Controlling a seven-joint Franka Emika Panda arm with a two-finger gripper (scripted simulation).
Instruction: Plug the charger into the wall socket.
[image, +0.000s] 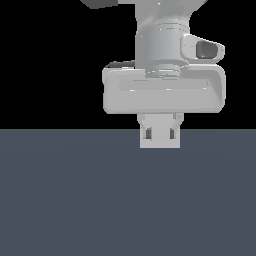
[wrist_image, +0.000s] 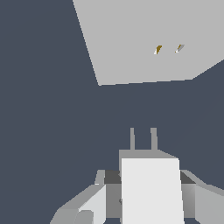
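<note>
We see a plain, dark slate-blue floor (image: 65, 200) stretching flat to a straight horizon, under a wholly black backdrop (image: 45, 60).

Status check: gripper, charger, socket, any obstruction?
Gripper shut on charger, prongs pointing toward wall socket. Gap remains, prongs not yet in holes. Nothing visible between them.
</note>
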